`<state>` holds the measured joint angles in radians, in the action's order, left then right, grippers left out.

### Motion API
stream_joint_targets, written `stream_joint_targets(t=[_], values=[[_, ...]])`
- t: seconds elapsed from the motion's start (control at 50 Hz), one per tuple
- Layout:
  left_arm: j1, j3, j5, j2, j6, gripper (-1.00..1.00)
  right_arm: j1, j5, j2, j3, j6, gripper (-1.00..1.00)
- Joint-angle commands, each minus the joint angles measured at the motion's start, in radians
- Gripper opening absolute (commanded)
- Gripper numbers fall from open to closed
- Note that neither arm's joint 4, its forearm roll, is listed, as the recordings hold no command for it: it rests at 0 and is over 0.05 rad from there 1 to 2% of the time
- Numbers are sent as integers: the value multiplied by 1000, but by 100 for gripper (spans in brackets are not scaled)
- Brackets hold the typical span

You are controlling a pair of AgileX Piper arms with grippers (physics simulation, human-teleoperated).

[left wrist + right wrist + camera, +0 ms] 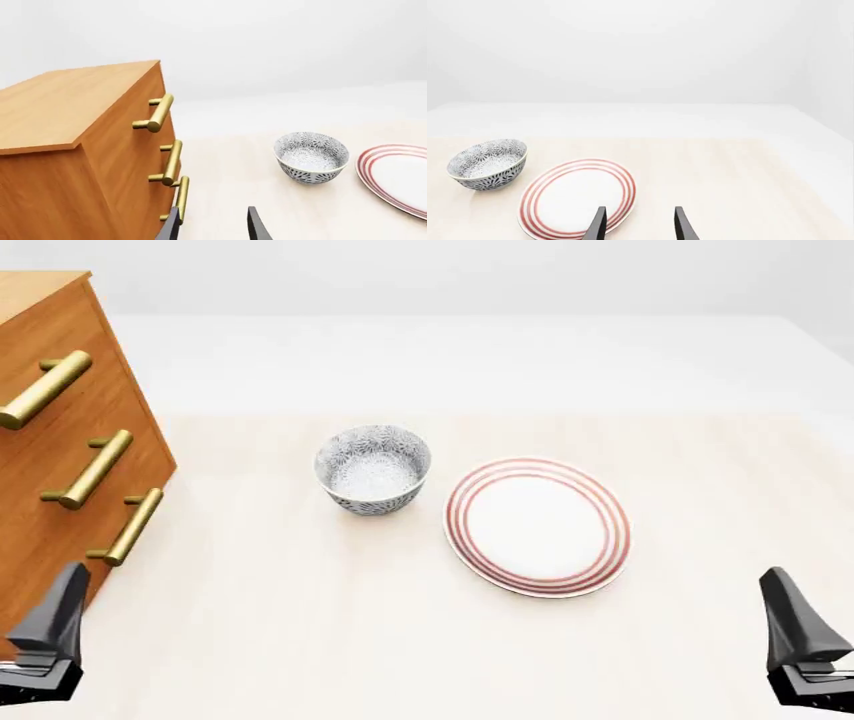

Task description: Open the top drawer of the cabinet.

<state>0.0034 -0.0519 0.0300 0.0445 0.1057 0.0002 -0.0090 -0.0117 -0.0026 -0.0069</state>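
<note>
Top drawer not yet opened; nothing grasped.
The cabinet (60, 440) stands at the tabletop's left edge, its top drawer (54, 360) flush; left gripper (213, 225) and right gripper (639, 224) hang spread, empty, well short of the brass handle (44, 390).

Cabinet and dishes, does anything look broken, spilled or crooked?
Nothing stands out. The cabinet stands upright with all three drawers shut, the top drawer included. The bowl sits upright and looks empty beside the plate, which lies flat on the table.
</note>
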Motion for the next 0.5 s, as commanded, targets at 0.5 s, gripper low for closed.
stream_joint_targets(t=[0.5], values=[[-11,-192,-41,383,359,100,0,4,4,0,0,100]])
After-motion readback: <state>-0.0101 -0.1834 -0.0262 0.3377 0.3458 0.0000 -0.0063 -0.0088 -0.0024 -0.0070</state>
